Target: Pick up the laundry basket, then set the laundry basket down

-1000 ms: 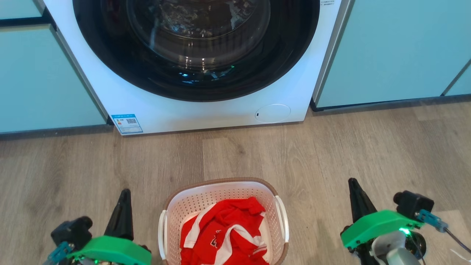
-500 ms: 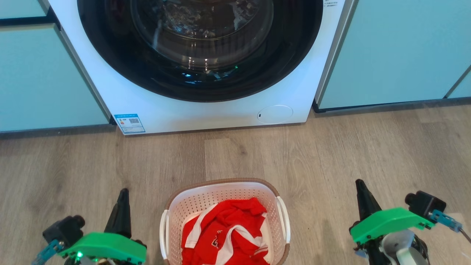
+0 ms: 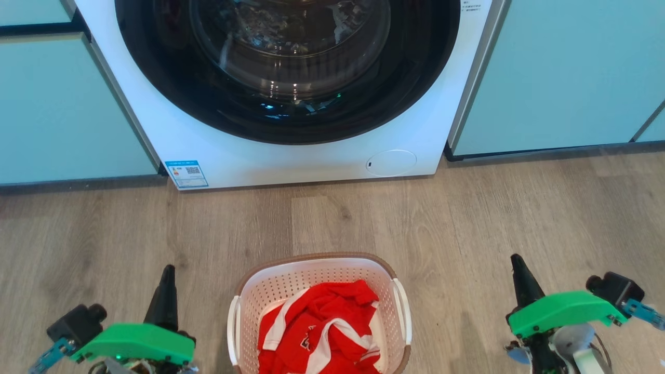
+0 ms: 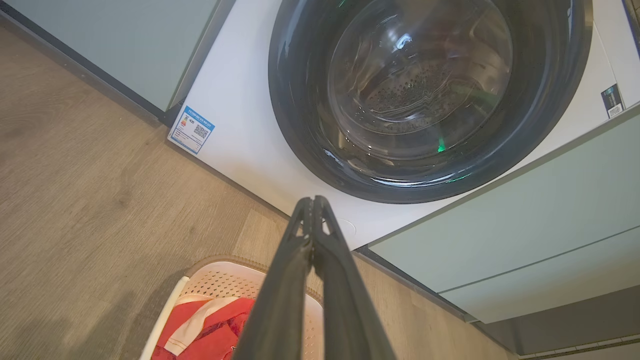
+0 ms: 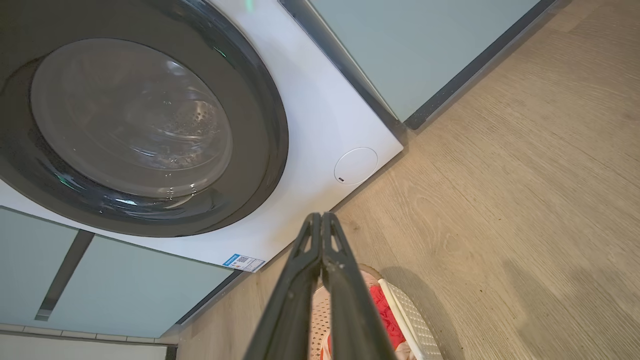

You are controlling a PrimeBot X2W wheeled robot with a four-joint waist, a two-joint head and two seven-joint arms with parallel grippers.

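White washing machine [image 3: 291, 163] stands beyond the laundry basket [image 3: 291, 283].

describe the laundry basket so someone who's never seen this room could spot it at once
Find the big white front-loading washing machine set between pale green cabinets. On the wood floor straight in front of it stands a white perforated laundry basket. Its brown rim and the red-and-white garment inside set it apart.
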